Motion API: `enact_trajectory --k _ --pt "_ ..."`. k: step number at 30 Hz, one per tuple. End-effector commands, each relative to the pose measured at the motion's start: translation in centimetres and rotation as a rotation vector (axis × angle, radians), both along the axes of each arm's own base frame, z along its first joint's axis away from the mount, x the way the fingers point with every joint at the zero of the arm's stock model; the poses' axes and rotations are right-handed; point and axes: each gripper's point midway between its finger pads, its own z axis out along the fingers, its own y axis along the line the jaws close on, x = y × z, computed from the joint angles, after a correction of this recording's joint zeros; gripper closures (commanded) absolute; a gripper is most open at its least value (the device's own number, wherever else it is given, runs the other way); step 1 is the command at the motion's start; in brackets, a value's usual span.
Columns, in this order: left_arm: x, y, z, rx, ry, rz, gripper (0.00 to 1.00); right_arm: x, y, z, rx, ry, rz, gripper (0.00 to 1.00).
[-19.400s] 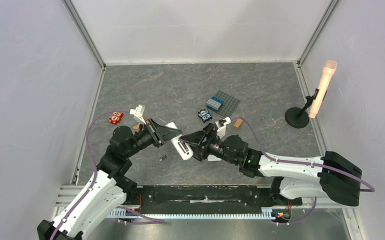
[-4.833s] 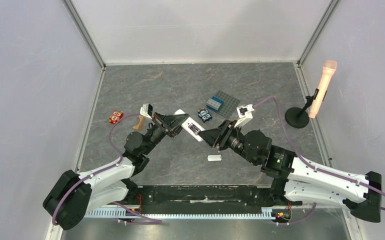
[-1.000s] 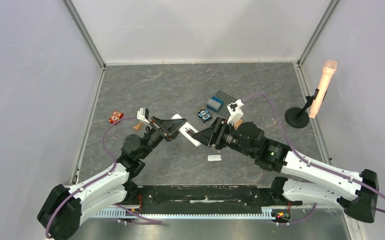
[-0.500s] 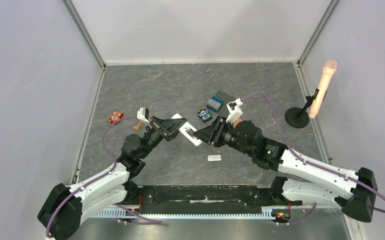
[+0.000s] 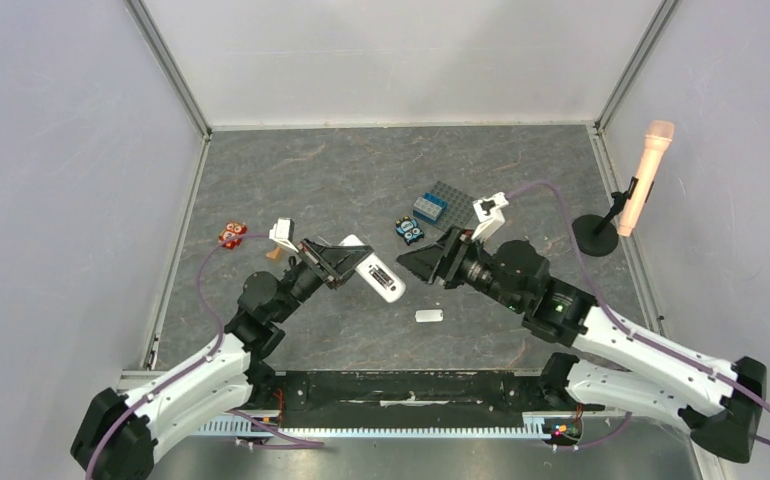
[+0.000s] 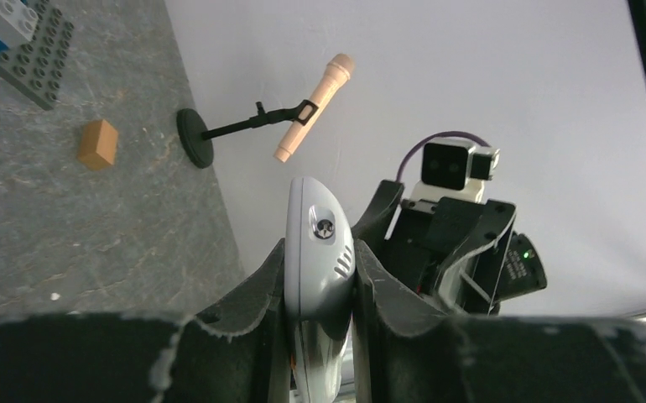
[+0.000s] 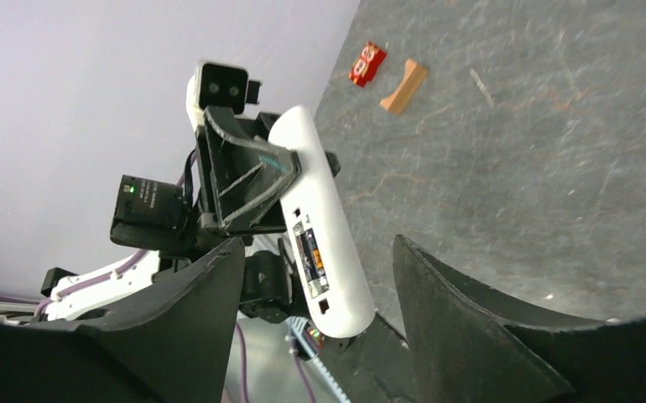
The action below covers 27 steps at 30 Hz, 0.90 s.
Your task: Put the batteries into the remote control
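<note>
My left gripper (image 5: 349,263) is shut on the remote control (image 5: 378,277), a slim white bar held above the table. In the left wrist view the remote (image 6: 320,243) is clamped edge-on between my left fingers. My right gripper (image 5: 424,262) is open and empty, just right of the remote with a gap between them. In the right wrist view the remote (image 7: 320,218) shows its back. A small open recess (image 7: 310,255) there holds something dark and orange. I cannot make out single batteries. No loose battery shows on the table.
A small white cover piece (image 5: 428,316) lies on the table below the grippers. A red toy (image 5: 231,234) and a brown block (image 5: 274,252) lie left. A grey brick plate (image 5: 451,207) and a small blue-black piece (image 5: 409,230) lie behind. A microphone on a stand (image 5: 641,180) is far right.
My right gripper has drawn back to the right, off the remote's end, and stands open. My left gripper still holds the remote.
</note>
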Motion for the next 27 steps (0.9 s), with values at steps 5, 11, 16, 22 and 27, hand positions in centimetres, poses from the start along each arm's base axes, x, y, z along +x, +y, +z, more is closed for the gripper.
enact_trajectory --k 5,11,16,22,27 --pt "-1.8 0.6 1.1 0.192 -0.159 -0.016 0.98 -0.2 -2.9 -0.6 -0.192 -0.243 0.084 0.29" --pt "-2.4 1.6 0.6 0.284 -0.138 0.002 0.98 -0.3 -4.4 -6.2 -0.557 -0.248 0.214 0.26" --pt "-2.7 2.3 0.0 0.286 -0.111 0.019 0.98 -0.5 -6.2 -11.8 -0.781 -0.186 0.290 0.25" --pt "-2.3 3.4 -2.3 0.301 -0.005 0.075 0.98 -2.1 -6.5 -17.4 -0.955 -0.305 0.597 0.27" --pt "-1.9 4.1 -3.8 0.346 0.051 0.110 0.98 -0.7 -6.0 -20.1 -1.062 -0.455 0.741 0.26"
